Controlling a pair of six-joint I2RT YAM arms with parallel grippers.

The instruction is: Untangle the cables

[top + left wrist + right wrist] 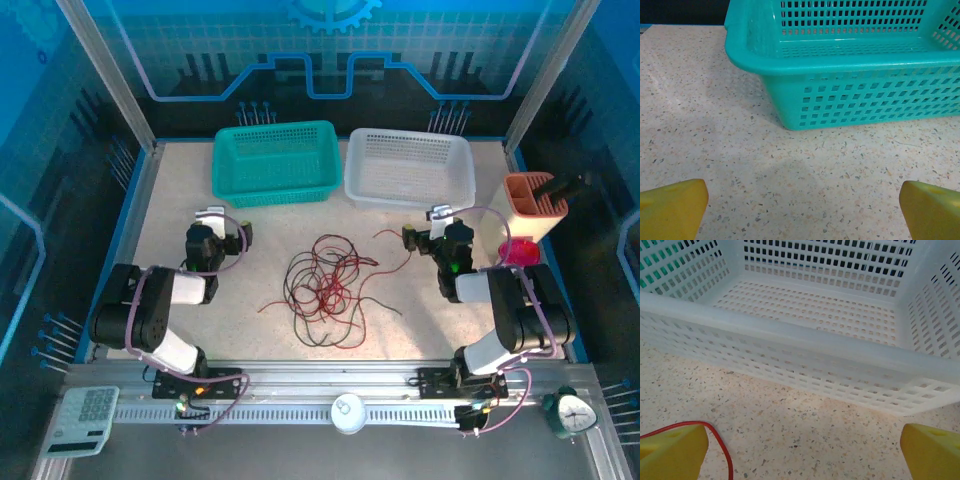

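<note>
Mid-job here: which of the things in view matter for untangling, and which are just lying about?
Job: cables, left pincer, right pincer, both open.
Lying about: teal basket, white basket, orange holder, calculator, clock.

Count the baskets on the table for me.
2. The teal basket sits at the far edge, left of centre; the white basket stands next to it on the right. None seems hidden.

Black-and-white arms (165, 300), lilac cables (243, 245), yellow fingertips (670, 210).
</note>
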